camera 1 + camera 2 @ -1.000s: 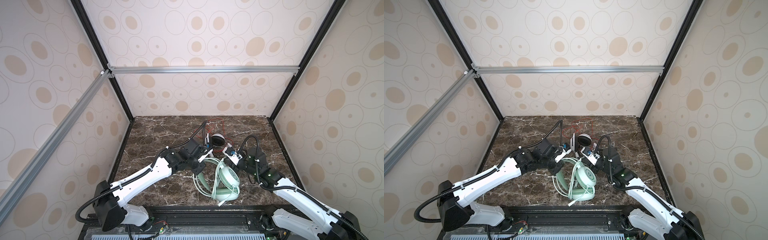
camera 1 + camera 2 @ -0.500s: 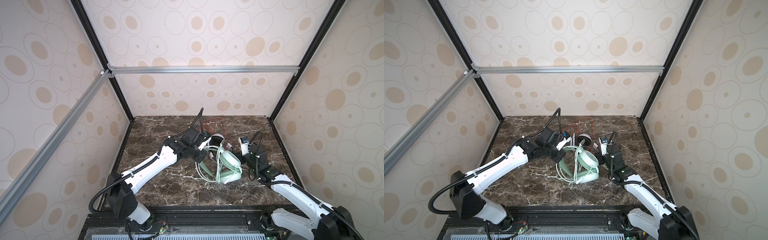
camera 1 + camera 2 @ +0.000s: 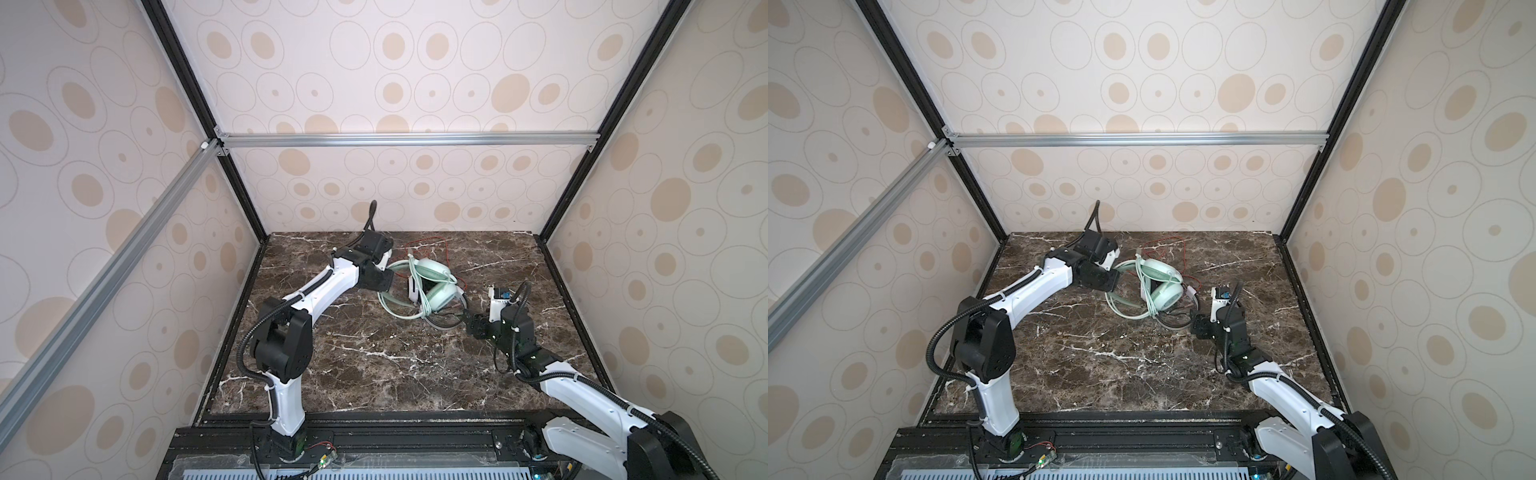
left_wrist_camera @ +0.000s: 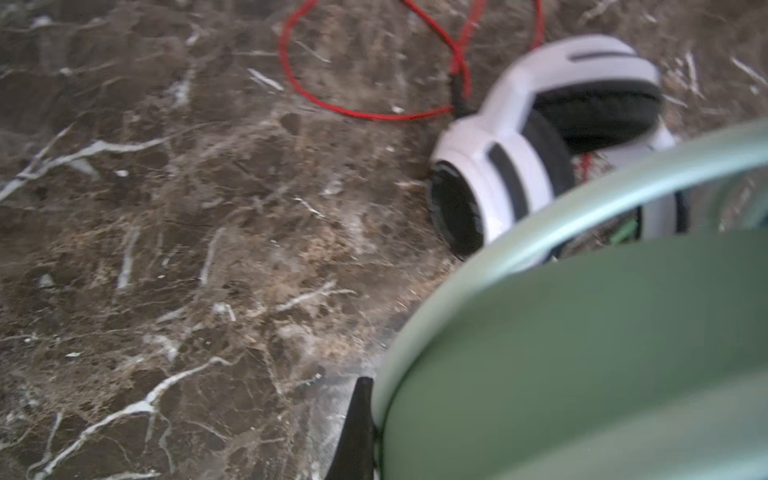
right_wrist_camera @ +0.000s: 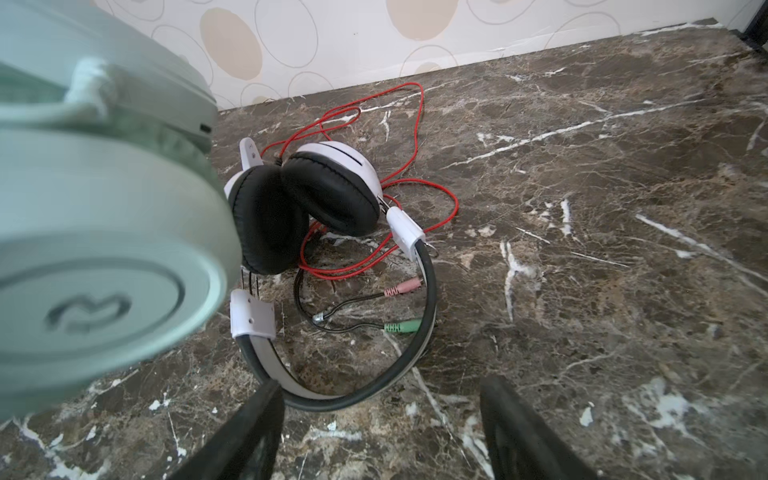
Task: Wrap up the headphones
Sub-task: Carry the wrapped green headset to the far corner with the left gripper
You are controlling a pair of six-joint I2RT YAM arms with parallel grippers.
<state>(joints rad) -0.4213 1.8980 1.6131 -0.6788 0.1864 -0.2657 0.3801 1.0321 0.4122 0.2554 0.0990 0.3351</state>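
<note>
The left gripper (image 3: pixel 388 278) has its jaws closed on the headband of the mint-green headset (image 3: pixel 434 286), at that headset's 9 o'clock. The headset sits just past the centre of the table (image 3: pixel 374 365) toward 12 o'clock, with its pale green cable (image 3: pixel 423 305) looped across it. It partly covers the white-and-black headset (image 5: pixel 320 195). The red cable (image 5: pixel 417 124) trails toward 12 o'clock. The right gripper (image 3: pixel 466 314), at 4 o'clock, has its jaws apart and empty.

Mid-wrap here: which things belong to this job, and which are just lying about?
Job: mint-green headset, held by the shut left tool; its pale green cable; white-and-black headset; its red cable; open right tool.
Just there: marble tabletop; aluminium rail; patterned walls.
</note>
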